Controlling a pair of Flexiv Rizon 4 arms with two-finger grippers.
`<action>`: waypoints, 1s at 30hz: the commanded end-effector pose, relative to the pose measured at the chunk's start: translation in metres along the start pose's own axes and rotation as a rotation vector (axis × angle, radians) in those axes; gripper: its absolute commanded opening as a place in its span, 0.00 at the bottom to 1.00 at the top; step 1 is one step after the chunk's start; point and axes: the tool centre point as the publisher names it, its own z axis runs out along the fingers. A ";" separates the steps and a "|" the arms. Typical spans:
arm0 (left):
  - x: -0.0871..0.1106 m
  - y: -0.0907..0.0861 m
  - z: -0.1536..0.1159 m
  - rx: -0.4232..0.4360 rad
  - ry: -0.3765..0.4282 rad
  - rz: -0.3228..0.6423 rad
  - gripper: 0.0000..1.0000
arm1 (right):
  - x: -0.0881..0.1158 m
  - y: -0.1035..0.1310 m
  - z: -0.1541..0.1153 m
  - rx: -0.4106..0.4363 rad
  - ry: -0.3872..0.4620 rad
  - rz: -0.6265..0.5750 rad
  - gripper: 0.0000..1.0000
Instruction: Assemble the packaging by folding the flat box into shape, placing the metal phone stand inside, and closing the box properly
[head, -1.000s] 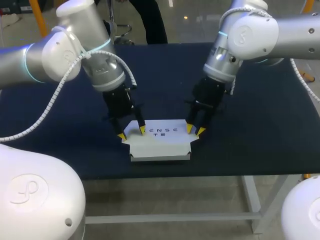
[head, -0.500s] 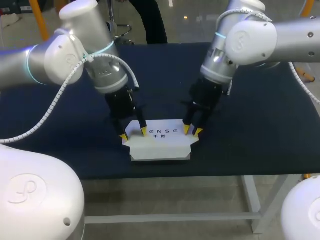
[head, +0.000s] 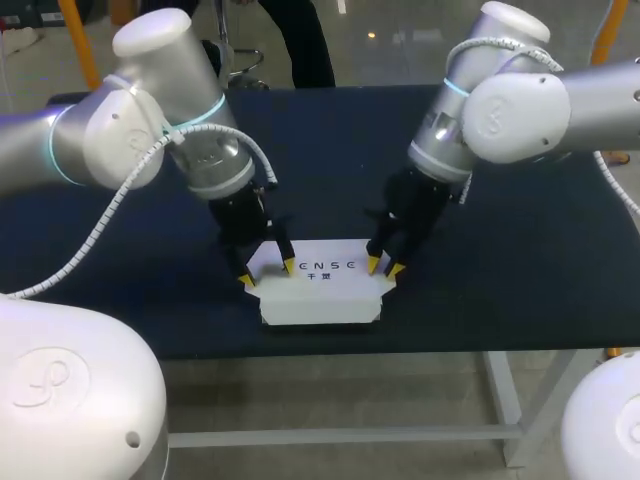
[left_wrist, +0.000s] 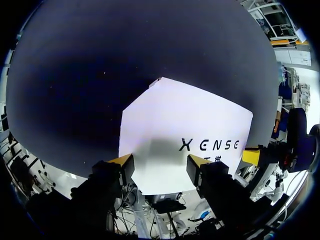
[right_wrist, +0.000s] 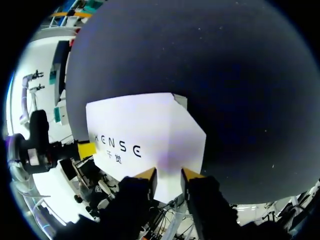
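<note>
1. Head view: on the dark table (head: 520, 260), close to its front edge, a box (head: 320, 295), white, already box-shaped, printed face up. At its left end the left gripper (head: 267, 273), spread wide: one yellow tip just off the box's corner, the other down at the top face. At its right end the right gripper (head: 384, 267), parted by a narrow gap only, both tips down at the top's right edge.
2. Left wrist view: left gripper (left_wrist: 160, 165) spread, with the box (left_wrist: 185, 120) ahead of it and its near edge across the gap between the fingers. Contact at either finger: cannot tell. Past the box's far end, a yellow tip of the right gripper (left_wrist: 251, 156).
3. Right wrist view: right gripper (right_wrist: 168, 175) slightly apart, not pressed together. White of the box (right_wrist: 145, 130) in the gap and ahead of it. At the box's far end, a yellow tip of the left gripper (right_wrist: 86, 150).
</note>
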 end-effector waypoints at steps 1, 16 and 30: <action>-0.001 0.003 0.003 0.019 0.005 0.005 0.75 | -0.001 -0.006 0.003 -0.054 0.011 -0.008 0.37; -0.008 0.003 0.009 0.118 0.088 0.071 0.77 | -0.001 -0.006 0.005 -0.123 0.039 -0.017 0.36; -0.007 0.002 0.014 0.154 0.144 0.133 0.69 | -0.006 -0.005 0.010 -0.159 0.089 -0.007 0.37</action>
